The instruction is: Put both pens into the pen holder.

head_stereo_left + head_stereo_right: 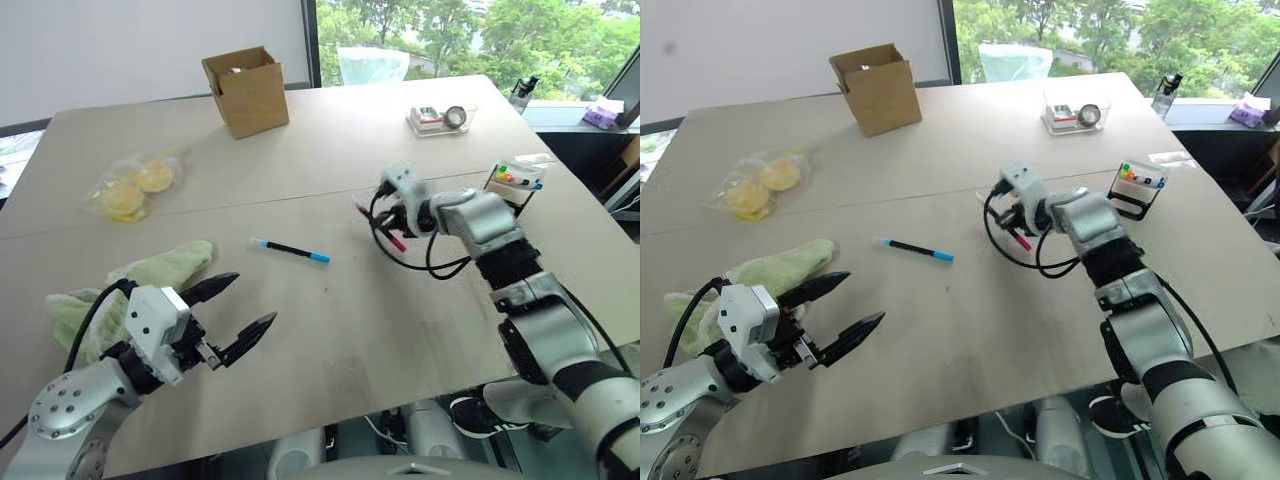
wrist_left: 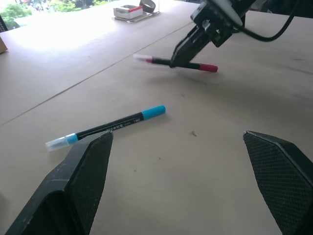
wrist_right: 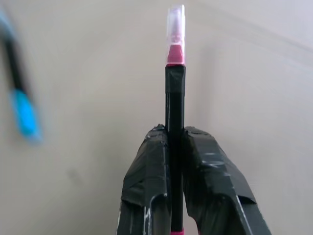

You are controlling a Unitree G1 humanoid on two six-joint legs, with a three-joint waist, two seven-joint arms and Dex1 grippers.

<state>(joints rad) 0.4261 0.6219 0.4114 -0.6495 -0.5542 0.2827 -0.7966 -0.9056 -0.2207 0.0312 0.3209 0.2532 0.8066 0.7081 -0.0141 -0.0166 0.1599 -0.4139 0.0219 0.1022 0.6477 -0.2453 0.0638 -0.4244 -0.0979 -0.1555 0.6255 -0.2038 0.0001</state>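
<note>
Your work surface is a pale wooden table (image 1: 330,330) before a window with trees beyond. Your right gripper (image 3: 175,147), at centre right of the head view, is clamped on the pink-ended pen (image 3: 175,93), lifted clear of the table; its lower barrel is hidden between the fingers. Your left gripper (image 1: 238,312), lower left, stands spread wide and empty. The blue-ended pen (image 1: 290,250) lies flat at centre. The pen holder (image 1: 514,180) sits at the right edge, partly hidden by your right arm; its contents are hard to make out.
</note>
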